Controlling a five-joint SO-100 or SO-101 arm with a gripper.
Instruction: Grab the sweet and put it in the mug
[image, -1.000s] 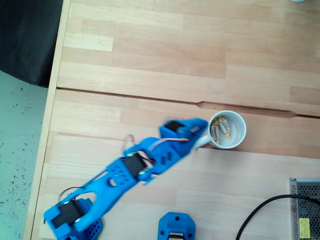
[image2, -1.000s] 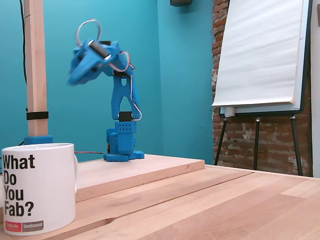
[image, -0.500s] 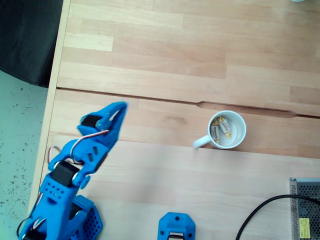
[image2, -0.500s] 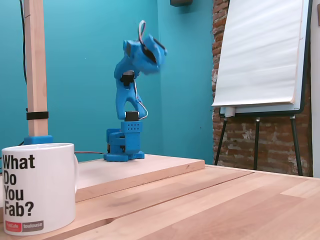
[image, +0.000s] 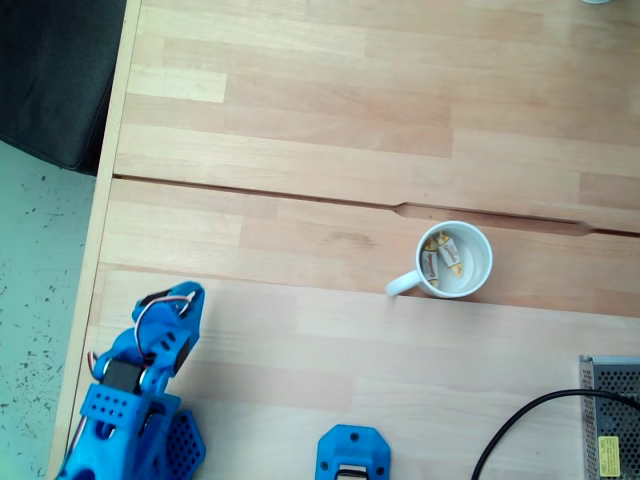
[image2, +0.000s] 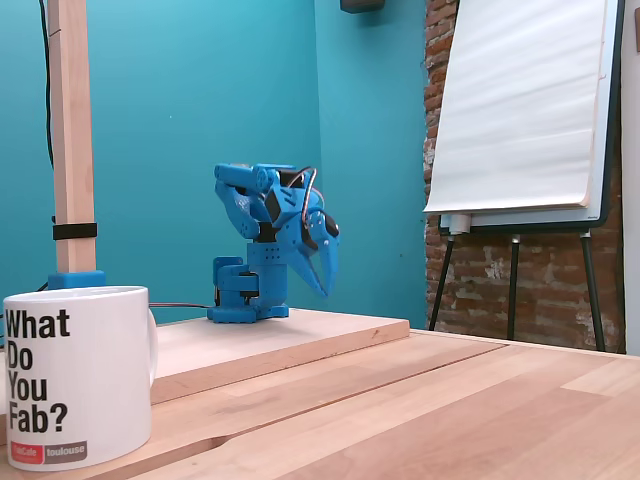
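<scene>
Retraction nearly complete: my claw (image2: 322, 275) is folding back to base, closed and empty; both sweets (image: 441, 257) lie inside the mug (image: 478, 285).

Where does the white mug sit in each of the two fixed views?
Fixed view looking down: the mug stands right of centre on the wooden table, handle toward the left, two wrapped sweets inside.
Fixed view from table level: the mug stands at the lower left, printed side to the camera.
Shared landmark: the blue arm, folding back on its base.
</scene>
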